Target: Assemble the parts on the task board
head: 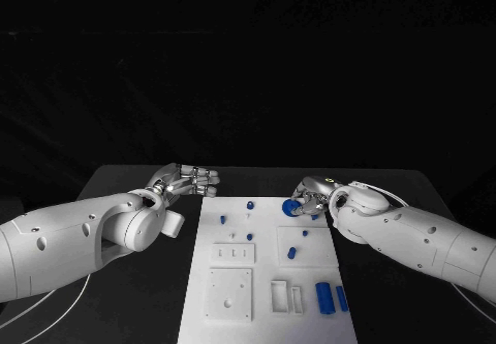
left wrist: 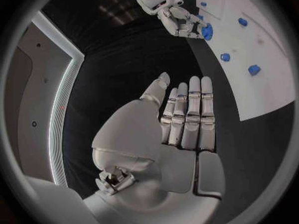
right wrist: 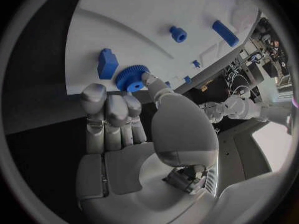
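The white task board lies in the middle of the black table. My right hand is at the board's far right edge and pinches a blue toothed gear between thumb and fingers. In the right wrist view the gear sits at the fingertips, close beside a blue block on the board. My left hand hovers off the board's far left corner, fingers stretched out and empty. In the left wrist view its palm is flat, with the gear far ahead.
Small blue parts dot the board's far half. Two long blue pieces lie near its front right corner, beside white slots. Black table shows on both sides of the board.
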Action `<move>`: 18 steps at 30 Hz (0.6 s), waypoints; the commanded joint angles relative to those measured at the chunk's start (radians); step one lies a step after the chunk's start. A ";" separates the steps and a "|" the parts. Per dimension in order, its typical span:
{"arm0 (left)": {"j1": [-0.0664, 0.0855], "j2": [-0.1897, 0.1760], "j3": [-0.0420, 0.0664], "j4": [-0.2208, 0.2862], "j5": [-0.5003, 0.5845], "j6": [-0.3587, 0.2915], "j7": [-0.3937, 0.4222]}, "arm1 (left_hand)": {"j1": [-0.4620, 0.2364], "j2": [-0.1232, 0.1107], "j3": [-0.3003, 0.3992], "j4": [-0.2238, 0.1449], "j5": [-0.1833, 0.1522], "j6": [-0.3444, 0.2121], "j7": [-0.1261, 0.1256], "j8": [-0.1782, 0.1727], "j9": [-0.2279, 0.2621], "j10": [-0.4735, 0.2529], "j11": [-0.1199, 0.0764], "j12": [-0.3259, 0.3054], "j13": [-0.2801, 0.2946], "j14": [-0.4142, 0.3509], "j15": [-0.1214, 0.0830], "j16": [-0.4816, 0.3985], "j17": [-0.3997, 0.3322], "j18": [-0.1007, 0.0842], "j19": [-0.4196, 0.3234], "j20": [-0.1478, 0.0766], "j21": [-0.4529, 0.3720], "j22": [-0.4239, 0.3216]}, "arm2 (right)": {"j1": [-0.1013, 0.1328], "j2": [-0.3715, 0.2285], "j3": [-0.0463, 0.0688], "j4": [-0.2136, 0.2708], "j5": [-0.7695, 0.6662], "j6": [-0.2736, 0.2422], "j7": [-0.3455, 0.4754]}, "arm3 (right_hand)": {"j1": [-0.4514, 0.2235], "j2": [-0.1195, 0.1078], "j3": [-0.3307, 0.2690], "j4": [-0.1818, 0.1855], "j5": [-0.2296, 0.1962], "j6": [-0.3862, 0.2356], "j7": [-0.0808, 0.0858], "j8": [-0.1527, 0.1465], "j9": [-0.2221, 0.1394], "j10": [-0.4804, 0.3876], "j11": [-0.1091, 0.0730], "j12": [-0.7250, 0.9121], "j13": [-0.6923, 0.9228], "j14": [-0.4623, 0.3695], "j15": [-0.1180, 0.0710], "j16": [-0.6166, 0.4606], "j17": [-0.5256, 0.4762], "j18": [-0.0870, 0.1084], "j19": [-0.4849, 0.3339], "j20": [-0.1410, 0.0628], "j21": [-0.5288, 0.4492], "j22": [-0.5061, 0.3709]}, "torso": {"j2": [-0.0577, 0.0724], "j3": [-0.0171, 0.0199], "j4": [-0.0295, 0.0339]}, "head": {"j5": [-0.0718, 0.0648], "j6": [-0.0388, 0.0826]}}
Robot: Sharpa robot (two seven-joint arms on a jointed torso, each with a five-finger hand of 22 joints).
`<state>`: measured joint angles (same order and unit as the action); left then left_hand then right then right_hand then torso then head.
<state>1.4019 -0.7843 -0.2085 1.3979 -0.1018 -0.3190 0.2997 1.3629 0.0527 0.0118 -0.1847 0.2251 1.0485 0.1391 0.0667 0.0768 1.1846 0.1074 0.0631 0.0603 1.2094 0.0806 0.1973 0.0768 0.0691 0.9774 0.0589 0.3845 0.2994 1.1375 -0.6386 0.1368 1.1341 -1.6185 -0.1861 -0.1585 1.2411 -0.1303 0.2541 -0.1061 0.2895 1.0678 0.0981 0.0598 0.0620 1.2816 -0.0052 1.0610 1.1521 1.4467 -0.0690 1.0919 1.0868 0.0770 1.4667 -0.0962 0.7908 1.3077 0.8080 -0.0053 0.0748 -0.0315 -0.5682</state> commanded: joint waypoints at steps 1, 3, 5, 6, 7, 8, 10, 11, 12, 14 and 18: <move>0.001 0.002 0.001 0.001 -0.006 0.016 0.004 | -0.002 -0.005 0.000 0.004 -0.003 -0.010 0.000 -0.004 0.001 -0.007 -0.001 -0.002 -0.001 -0.008 -0.002 -0.006 -0.001 0.005 0.006 0.000 -0.003 -0.001 | -0.008 0.002 -0.004 0.005 -0.073 0.017 -0.010 | 0.003 -0.010 -0.006 0.000 -0.005 0.004 0.002 0.003 0.001 0.009 -0.001 0.007 0.003 0.008 0.001 0.007 0.001 0.001 0.021 0.008 0.006 0.095 | 0.000 -0.0003 0.0002 | -0.001 -0.001; 0.001 0.003 0.001 0.001 -0.006 0.016 0.003 | -0.002 -0.005 0.000 0.004 -0.003 -0.010 0.000 -0.004 0.001 -0.007 -0.001 -0.002 -0.001 -0.008 -0.002 -0.006 -0.001 0.005 0.006 0.000 -0.003 -0.001 | -0.009 0.003 -0.004 0.009 -0.084 0.015 -0.012 | 0.003 -0.009 0.000 0.001 -0.002 0.011 0.000 0.002 0.001 0.012 -0.002 0.013 0.008 0.008 0.001 0.008 0.002 0.001 0.020 0.008 0.010 0.096 | 0.000 -0.0005 0.0000 | 0.000 -0.001; 0.001 0.003 0.001 0.000 -0.006 0.017 0.003 | -0.002 -0.005 0.000 0.004 -0.003 -0.010 0.000 -0.004 0.001 -0.007 -0.001 -0.002 -0.001 -0.008 -0.002 -0.006 -0.001 0.005 0.006 0.000 -0.003 -0.001 | -0.010 0.002 -0.005 0.015 -0.095 0.009 -0.017 | 0.001 -0.008 0.013 0.002 0.001 0.017 -0.002 0.002 0.001 0.014 -0.004 0.015 0.011 0.009 -0.001 0.010 0.003 0.000 0.020 0.007 0.014 0.096 | -0.001 -0.0007 -0.0001 | 0.001 -0.002; 0.001 0.003 0.001 0.000 -0.006 0.017 0.003 | -0.002 -0.005 0.000 0.004 -0.003 -0.010 0.000 -0.004 0.001 -0.007 -0.001 -0.002 -0.001 -0.008 -0.002 -0.006 -0.001 0.005 0.006 0.000 -0.003 -0.001 | -0.011 0.002 -0.005 0.019 -0.098 0.006 -0.018 | 0.001 -0.008 0.024 0.002 -0.002 0.021 -0.004 0.002 0.001 0.015 -0.004 0.016 0.012 0.009 -0.001 0.011 0.004 -0.001 0.020 0.006 0.017 0.097 | -0.001 -0.0009 -0.0001 | 0.001 -0.002; 0.001 0.003 0.001 0.000 -0.006 0.017 0.003 | -0.002 -0.005 0.000 0.004 -0.003 -0.010 0.000 -0.004 0.001 -0.007 -0.001 -0.002 -0.001 -0.008 -0.002 -0.006 -0.001 0.005 0.006 0.000 -0.003 -0.001 | -0.011 0.001 -0.005 0.022 -0.099 0.001 -0.019 | -0.003 -0.010 0.035 0.002 -0.007 0.024 -0.003 0.002 0.001 0.016 -0.005 0.016 0.013 0.009 -0.002 0.012 0.005 -0.001 0.020 0.005 0.019 0.097 | -0.001 -0.0010 0.0000 | 0.001 -0.002; 0.001 0.003 0.001 0.000 -0.006 0.017 0.003 | -0.002 -0.005 0.000 0.004 -0.003 -0.010 0.000 -0.004 0.001 -0.007 -0.001 -0.002 -0.001 -0.008 -0.002 -0.006 -0.001 0.005 0.006 0.000 -0.003 -0.001 | -0.012 0.001 -0.005 0.027 -0.099 -0.006 -0.019 | -0.005 -0.009 0.042 0.004 -0.003 0.027 -0.005 0.002 0.001 0.017 -0.006 0.017 0.014 0.009 -0.002 0.012 0.005 -0.001 0.020 0.005 0.021 0.097 | -0.001 -0.0011 0.0003 | 0.002 -0.002; 0.001 0.003 0.001 0.000 -0.006 0.017 0.003 | -0.002 -0.005 0.000 0.004 -0.003 -0.010 0.000 -0.004 0.001 -0.007 -0.001 -0.002 -0.001 -0.008 -0.002 -0.006 -0.001 0.005 0.006 0.000 -0.003 -0.001 | -0.013 -0.001 -0.005 0.037 -0.095 -0.021 -0.019 | -0.014 -0.006 0.060 0.012 0.010 0.032 -0.007 0.002 0.001 0.018 -0.007 0.018 0.016 0.010 -0.004 0.016 0.007 -0.002 0.022 0.003 0.030 0.099 | -0.001 -0.0007 0.0006 | 0.003 -0.002; 0.001 0.003 0.001 0.000 -0.006 0.017 0.003 | -0.002 -0.005 0.000 0.004 -0.003 -0.010 0.000 -0.004 0.001 -0.007 -0.001 -0.002 -0.001 -0.008 -0.002 -0.006 -0.001 0.005 0.006 0.000 -0.003 -0.001 | -0.013 -0.002 -0.005 0.043 -0.094 -0.029 -0.020 | -0.018 -0.006 0.069 0.016 0.020 0.041 -0.009 0.002 0.002 0.020 -0.009 0.022 0.018 0.010 -0.006 0.018 0.009 -0.002 0.023 0.002 0.035 0.100 | -0.001 -0.0007 0.0007 | 0.004 -0.002; 0.001 0.003 0.001 0.000 -0.006 0.017 0.004 | -0.002 -0.005 0.000 0.004 -0.003 -0.010 0.000 -0.004 0.001 -0.007 -0.001 -0.002 -0.001 -0.008 -0.002 -0.006 -0.001 0.005 0.006 0.000 -0.003 -0.001 | -0.013 -0.003 -0.005 0.048 -0.093 -0.036 -0.021 | -0.019 -0.007 0.076 0.017 0.023 0.045 -0.010 0.002 0.002 0.022 -0.010 0.023 0.020 0.010 -0.007 0.019 0.010 -0.002 0.023 0.001 0.038 0.100 | -0.001 -0.0007 0.0006 | 0.004 -0.002; 0.001 0.003 0.001 0.000 -0.006 0.017 0.004 | -0.002 -0.005 0.000 0.004 -0.003 -0.010 0.000 -0.004 0.001 -0.007 -0.001 -0.002 -0.001 -0.008 -0.002 -0.006 -0.001 0.005 0.006 0.000 -0.003 -0.001 | -0.014 -0.006 -0.005 0.060 -0.091 -0.053 -0.025 | -0.021 -0.010 0.088 0.018 0.027 0.048 -0.011 0.003 0.002 0.024 -0.011 0.024 0.022 0.010 -0.008 0.022 0.011 -0.003 0.024 -0.001 0.045 0.101 | -0.002 -0.0012 0.0006 | 0.006 -0.002; 0.001 0.003 0.001 0.000 -0.006 0.016 0.004 | -0.002 -0.005 0.000 0.004 -0.003 -0.010 0.000 -0.004 0.001 -0.007 -0.001 -0.002 -0.001 -0.008 -0.002 -0.006 -0.001 0.005 0.006 0.000 -0.003 -0.001 | -0.014 -0.014 -0.005 0.089 -0.097 -0.091 -0.042 | -0.021 -0.013 0.107 0.018 0.026 0.051 -0.012 0.003 0.002 0.027 -0.012 0.028 0.028 0.010 -0.009 0.024 0.012 -0.004 0.024 -0.002 0.057 0.103 | -0.002 -0.0022 0.0012 | 0.010 0.000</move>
<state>1.4019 -0.7833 -0.2085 1.3964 -0.1036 -0.3168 0.2977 1.3629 0.0527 0.0118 -0.1847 0.2251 1.0485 0.1391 0.0667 0.0769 1.1846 0.1074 0.0631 0.0603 1.2094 0.0806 0.1973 0.0768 0.0691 0.9774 0.0589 0.3844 0.2990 1.1232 -0.6505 0.1313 1.2137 -1.6927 -0.2292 -0.1799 1.2307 -0.1414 0.3579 -0.0885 0.3137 1.1116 0.0865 0.0587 0.0613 1.2996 -0.0159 1.0867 1.1791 1.4544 -0.0767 1.1105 1.0974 0.0758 1.4667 -0.0962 0.8454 1.3075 0.8063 -0.0065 0.0755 -0.0243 -0.5697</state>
